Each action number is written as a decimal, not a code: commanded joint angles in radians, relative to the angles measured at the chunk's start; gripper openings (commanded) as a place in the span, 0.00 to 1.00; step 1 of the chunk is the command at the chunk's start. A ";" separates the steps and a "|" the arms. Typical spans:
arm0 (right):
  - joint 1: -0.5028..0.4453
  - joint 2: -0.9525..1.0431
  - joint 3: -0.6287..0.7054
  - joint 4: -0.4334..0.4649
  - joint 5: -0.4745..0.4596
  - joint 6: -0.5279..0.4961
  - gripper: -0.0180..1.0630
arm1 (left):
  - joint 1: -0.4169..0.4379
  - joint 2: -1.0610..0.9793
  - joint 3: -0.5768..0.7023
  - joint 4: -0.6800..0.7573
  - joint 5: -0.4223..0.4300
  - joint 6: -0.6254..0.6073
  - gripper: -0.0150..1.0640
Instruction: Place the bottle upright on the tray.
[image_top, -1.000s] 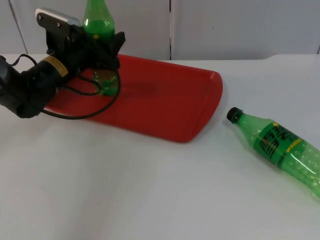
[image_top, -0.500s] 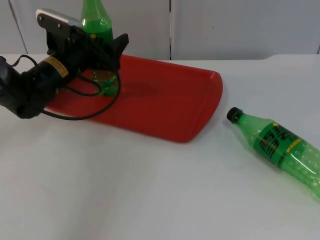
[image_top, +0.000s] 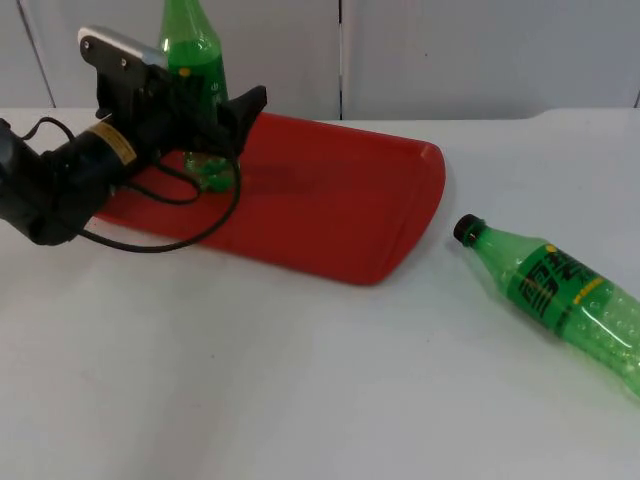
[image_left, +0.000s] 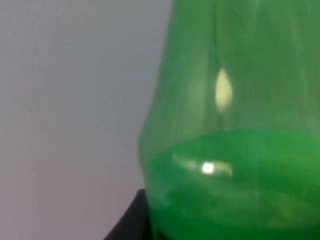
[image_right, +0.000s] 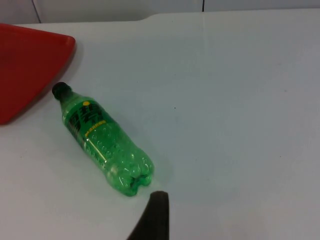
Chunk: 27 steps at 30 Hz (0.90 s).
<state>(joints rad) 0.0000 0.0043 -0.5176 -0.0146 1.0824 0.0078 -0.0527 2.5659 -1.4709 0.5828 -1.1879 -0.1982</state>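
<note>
A green bottle stands upright at the far left end of the red tray, its base resting on the tray floor. My left gripper is around the bottle's middle and open; the near finger stands a little apart from the bottle's side. In the left wrist view the bottle's green body is very close. A second green bottle with a black cap lies on its side on the table right of the tray. My right gripper waits above the table by that bottle's base.
The tray's right lip ends close to the lying bottle's cap. The tray's corner is seen left of the lying bottle. The grey partition wall closes the table's far side. Bare white table lies in front.
The left gripper's near finger has swung away from the bottle, rightward and down. The arm shifted slightly with it. The upright bottle stayed on the tray; the lying bottle has not moved.
</note>
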 joint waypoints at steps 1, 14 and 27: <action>-0.005 -0.004 0.001 -0.001 -0.006 0.003 0.77 | 0.013 -0.013 0.014 0.010 -0.019 -0.013 0.99; -0.005 -0.004 0.001 -0.001 -0.006 0.003 0.77 | 0.054 -0.049 0.122 0.121 -0.033 -0.037 0.99; -0.005 -0.004 0.001 -0.001 -0.006 0.003 0.77 | 0.100 -0.153 0.338 0.113 -0.033 0.008 0.99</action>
<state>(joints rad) 0.0000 0.0043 -0.5176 -0.0146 1.0824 0.0079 0.0419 2.4438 -1.1649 0.7036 -1.2096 -0.2121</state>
